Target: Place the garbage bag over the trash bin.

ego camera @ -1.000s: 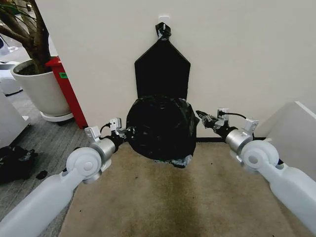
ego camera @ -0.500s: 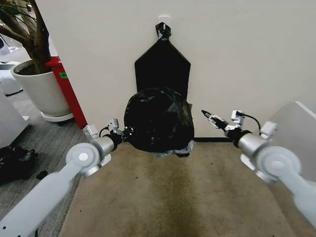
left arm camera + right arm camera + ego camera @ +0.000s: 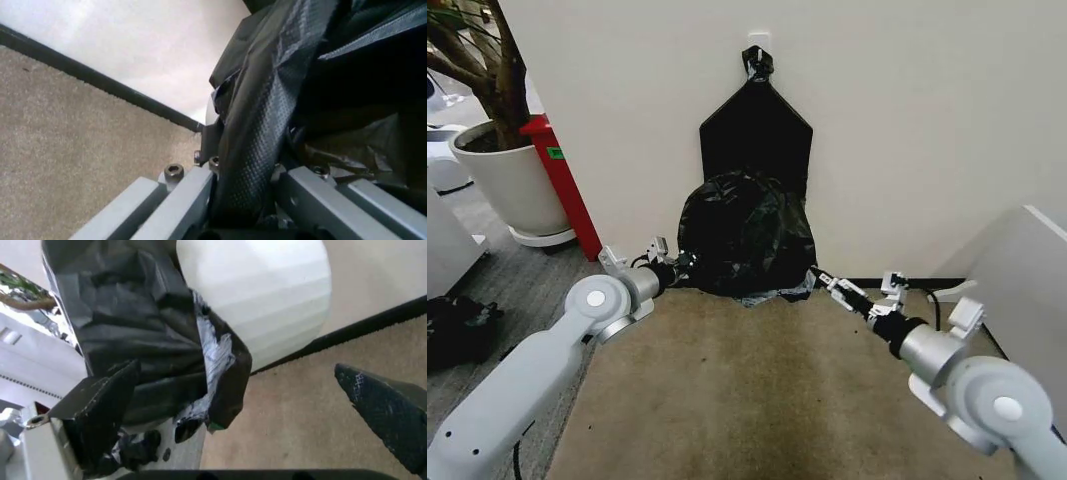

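— Left pincer (image 3: 685, 264) is clamped on a fold of the garbage bag (image 3: 747, 235), at the bag's left side low down; the left wrist view shows the black film pinched between the two metal fingers (image 3: 180, 200). Where does the bag sit?

— On the carpeted floor (image 3: 747, 400), against the far wall, draped over the trash bin (image 3: 267, 295). The right wrist view shows the bin's white side bare where the film has not come down.

— How would you expect the film to handle?

— Light, soft and slippery, I'd judge. It crumples, holds no shape, and could tear if dragged hard over the rim. Best hold is the loose hem, gathered in a fold, not the taut part over the bin.

— And the right pincer (image 3: 825, 281)?

— Low by the bag's right bottom edge, fingers apart, holding nothing, with a ragged flap of film just beside it.

— Any writing?

— None readable. A red cabinet (image 3: 562, 180) left of the wall carries a small green label, too small to make out. The flat black bundle (image 3: 756, 130) hanging on the wall is plain.
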Available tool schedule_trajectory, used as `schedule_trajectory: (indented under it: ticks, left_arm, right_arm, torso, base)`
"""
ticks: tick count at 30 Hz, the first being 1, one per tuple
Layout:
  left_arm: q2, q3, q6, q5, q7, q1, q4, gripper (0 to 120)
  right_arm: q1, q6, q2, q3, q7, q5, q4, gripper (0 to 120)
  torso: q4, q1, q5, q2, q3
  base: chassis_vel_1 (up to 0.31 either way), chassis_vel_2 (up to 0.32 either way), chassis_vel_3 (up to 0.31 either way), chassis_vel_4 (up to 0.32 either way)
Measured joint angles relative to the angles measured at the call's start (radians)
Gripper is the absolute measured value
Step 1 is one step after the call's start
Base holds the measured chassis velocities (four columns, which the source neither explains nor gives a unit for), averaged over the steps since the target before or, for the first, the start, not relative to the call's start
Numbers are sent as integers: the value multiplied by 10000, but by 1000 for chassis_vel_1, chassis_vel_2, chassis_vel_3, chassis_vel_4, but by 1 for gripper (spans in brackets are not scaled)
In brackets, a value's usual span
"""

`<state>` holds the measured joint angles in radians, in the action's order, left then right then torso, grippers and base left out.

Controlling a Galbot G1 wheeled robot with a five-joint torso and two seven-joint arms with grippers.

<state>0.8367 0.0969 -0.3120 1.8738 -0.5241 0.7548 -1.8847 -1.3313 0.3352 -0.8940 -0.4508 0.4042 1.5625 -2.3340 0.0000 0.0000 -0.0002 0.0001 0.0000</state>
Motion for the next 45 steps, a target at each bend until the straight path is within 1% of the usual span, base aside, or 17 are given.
schedule_trajectory:
  ticks: [3,8,14,20,25,29,34,40,42,45]
  left_arm:
    - [-21,27,-6,14,-41,34,-97,0]
    - [-30,34,-7,20,-81,86,-248,0]
    - [-67,60,-7,33,-138,149,-427,0]
    - [-92,77,-10,202,-279,181,-561,0]
    - [-85,77,-38,556,-805,229,-806,0]
    - [-85,78,-68,640,-973,252,-923,0]
    - [-87,87,-95,657,-1279,269,-987,0]
    - [-46,70,-220,645,-2154,133,-989,0]
    - [-43,65,-241,645,-2245,113,-981,0]
    - [-51,49,-329,552,-2390,115,-987,0]
  right_arm:
    - [111,-103,-185,394,192,-373,236,100]
    - [225,-164,-309,691,356,-636,563,100]
    - [162,-205,-366,806,442,-1074,1260,100]
    - [45,-283,-422,751,134,-1419,2011,100]
    - [122,-458,-523,888,-278,-1914,2884,100]
    - [138,-611,-548,1015,-415,-2218,3066,100]
    - [34,-682,-614,1083,-156,-2313,2545,100]
    - [-629,-712,-707,1355,378,-2796,807,100]
    - [-689,-729,-725,1394,450,-2909,616,100]
    - [-869,-774,-772,1436,813,-3285,-215,100]
  torso:
    - [1,0,1,0,0]
    - [1,0,1,0,0]
    - [0,0,1,0,0]
    - [0,0,2,0,0]
    - [0,0,3,-1,0]
    - [-1,0,4,-2,1]
    - [1,0,1,-2,0]
    - [0,0,0,-2,0]
    - [-1,0,0,-2,0]
    - [-1,0,-1,-2,0]
  base:
    - [0,0,0,0]
    - [0,0,0,0]
    - [0,0,0,0]
    - [0,0,0,0]
    - [0,0,0,0]
    - [0,0,0,0]
    - [0,0,0,0]
    - [0,0,0,0]
    - [0,0,0,0]
    - [0,0,0,0]
